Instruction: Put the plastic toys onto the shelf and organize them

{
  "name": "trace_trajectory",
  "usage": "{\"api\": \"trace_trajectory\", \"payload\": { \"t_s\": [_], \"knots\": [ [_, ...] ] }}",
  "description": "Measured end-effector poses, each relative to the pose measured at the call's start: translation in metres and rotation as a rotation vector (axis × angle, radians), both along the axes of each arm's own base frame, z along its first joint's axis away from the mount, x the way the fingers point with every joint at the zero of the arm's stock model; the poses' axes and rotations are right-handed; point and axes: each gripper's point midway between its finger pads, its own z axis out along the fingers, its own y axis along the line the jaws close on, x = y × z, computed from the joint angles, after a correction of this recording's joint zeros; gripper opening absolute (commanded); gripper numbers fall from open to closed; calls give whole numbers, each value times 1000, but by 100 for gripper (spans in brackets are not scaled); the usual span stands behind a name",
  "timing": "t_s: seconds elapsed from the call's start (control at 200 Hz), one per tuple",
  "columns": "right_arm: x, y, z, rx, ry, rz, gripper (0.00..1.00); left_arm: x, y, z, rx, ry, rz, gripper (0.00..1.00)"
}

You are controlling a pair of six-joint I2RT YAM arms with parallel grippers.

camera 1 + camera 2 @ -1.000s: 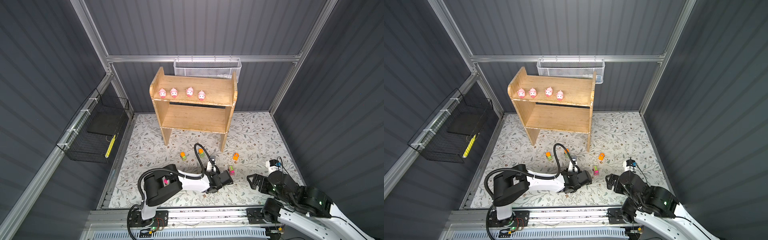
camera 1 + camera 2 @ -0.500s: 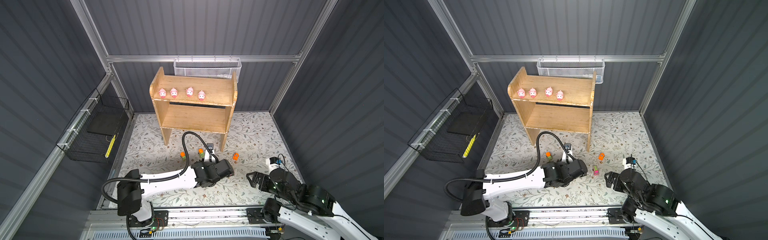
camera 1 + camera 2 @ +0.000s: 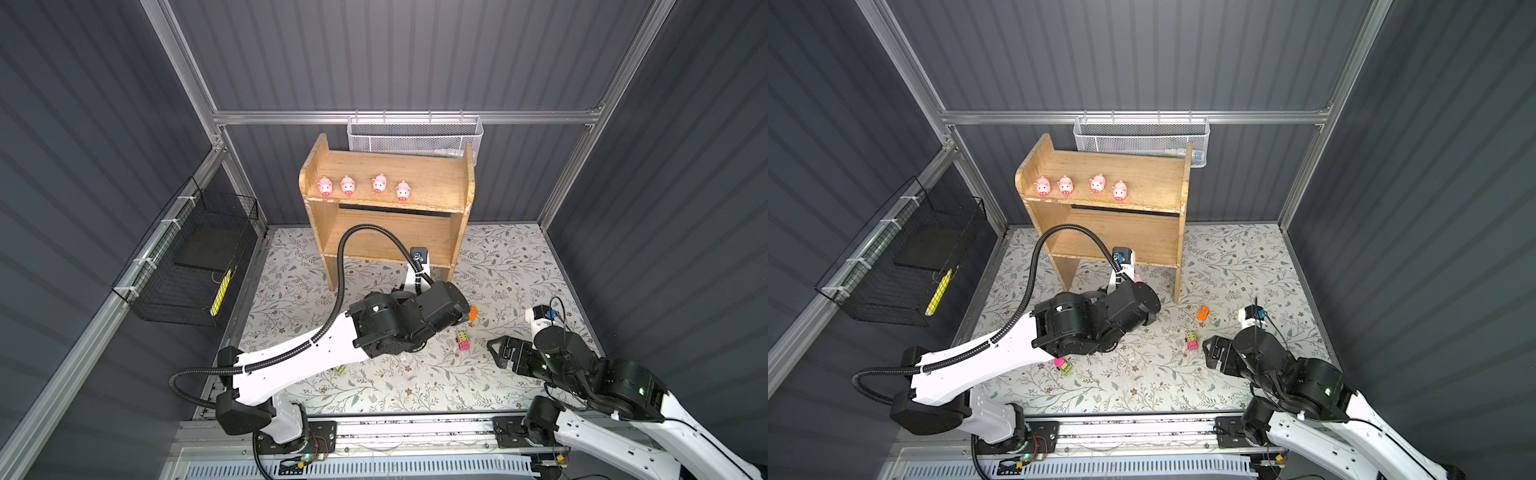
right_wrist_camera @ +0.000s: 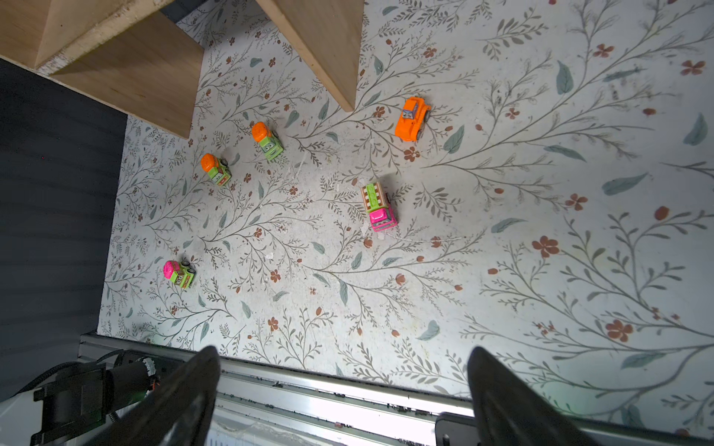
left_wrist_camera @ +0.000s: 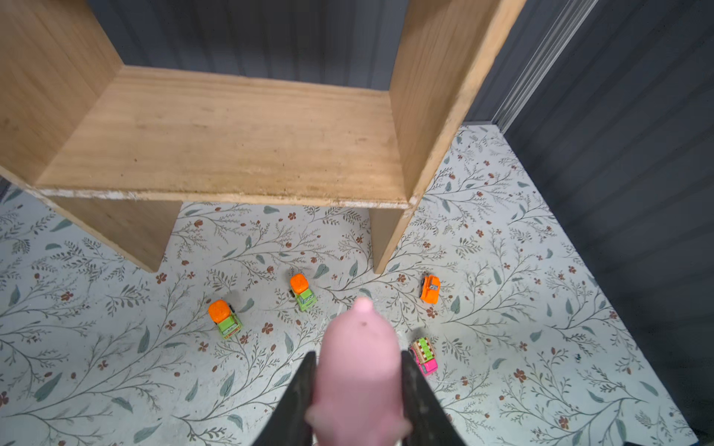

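My left claw (image 5: 357, 363) is clamped on the fifth pig (image 5: 359, 347), held facing the shelf (image 5: 232, 135) since four pigs (image 3: 348, 185) already line its top tier; right claw (image 4: 344, 353) hangs apart over the desk (image 4: 541, 185), cars (image 4: 378, 208) unsorted.

A white mesh basket (image 3: 413, 137) is hanging from the far aluminium rail (image 3: 291, 117), near the middle in both top views. A black wire basket (image 3: 187, 266) is hanging on the left wall. It is holding a dark flat slab (image 3: 203, 253) and a slim yellow item (image 3: 220, 286) that is leaning at its near end. The tabletop (image 3: 511, 266) is showing a leaf-and-flower print. Dark grey ribbed walls (image 3: 374, 54) are enclosing it on the left, far and right sides. A metal track (image 3: 415, 428) is running along its near edge.
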Motion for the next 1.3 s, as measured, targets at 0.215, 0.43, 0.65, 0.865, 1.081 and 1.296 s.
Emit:
{"api": "trace_trajectory", "payload": {
  "t_s": [0.215,0.43,0.65,0.865,1.081,1.296],
  "knots": [
    [5,8,24,17,-51,38,99,7,-10,60,-7,-86,-23,38],
    [9,13,56,11,-137,103,99,28,-23,106,-23,-184,-19,38],
    [12,14,116,18,-294,168,99,77,-9,105,18,-195,39,35],
    [18,15,122,-34,-327,183,99,80,-4,69,108,-156,33,38],
    [25,20,67,-151,-222,201,99,56,54,-57,312,-8,64,45],
    [25,28,44,-157,-176,216,99,8,147,-126,221,113,196,60]
  ]
}}
